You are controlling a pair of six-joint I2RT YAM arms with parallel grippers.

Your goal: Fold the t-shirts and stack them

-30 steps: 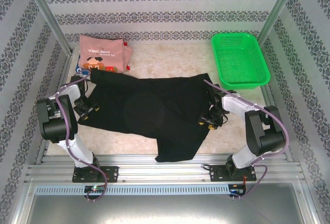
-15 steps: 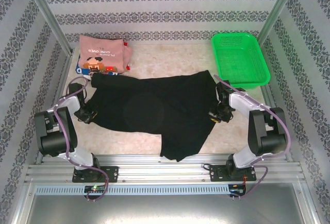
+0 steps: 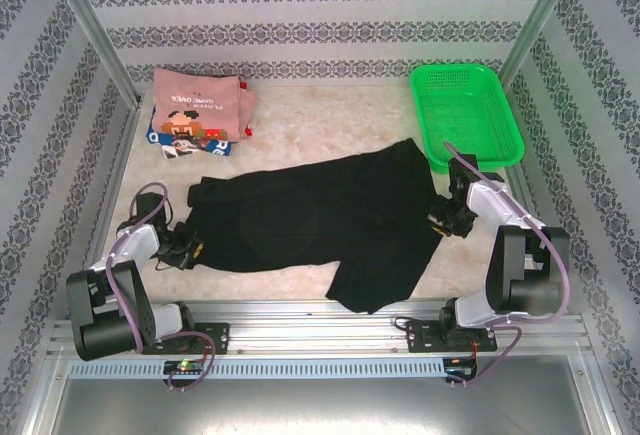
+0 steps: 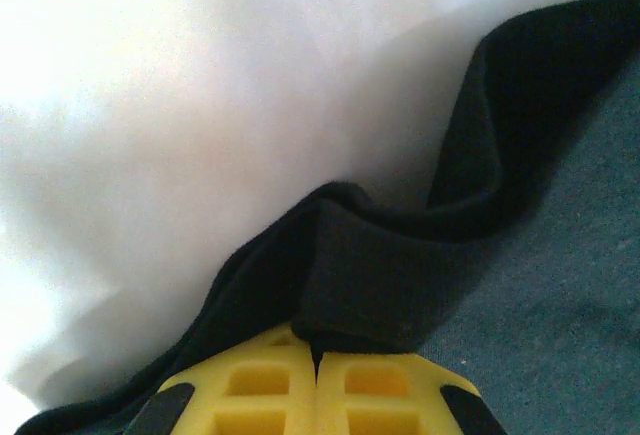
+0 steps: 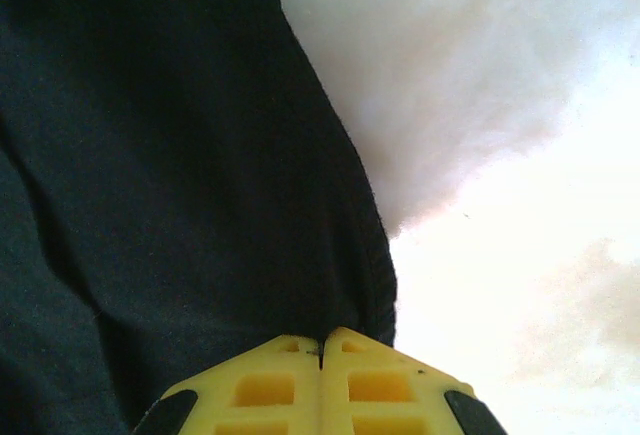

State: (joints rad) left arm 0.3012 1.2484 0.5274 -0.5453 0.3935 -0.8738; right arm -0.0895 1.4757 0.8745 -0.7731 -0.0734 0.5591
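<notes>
Now both grippers have snapped shut. The left gripper (image 3: 186,248) pinches a bunched fold at the left edge of the black t-shirt (image 3: 320,220) between its yellow fingers (image 4: 250,387). The right gripper (image 3: 447,223) is pressed together on the right hem, just beside the green basket (image 3: 465,115). A second ago both stood open over the cloth. Since then the shirt has slid nearer and rightward, clear of the folded pink t-shirt (image 3: 200,105) and the blue-and-white t-shirt (image 3: 160,139) beneath it at the far left. It now lies stretched between the arms across the table (image 3: 330,120). I'd guess they are tugging it flat for a first fold.
</notes>
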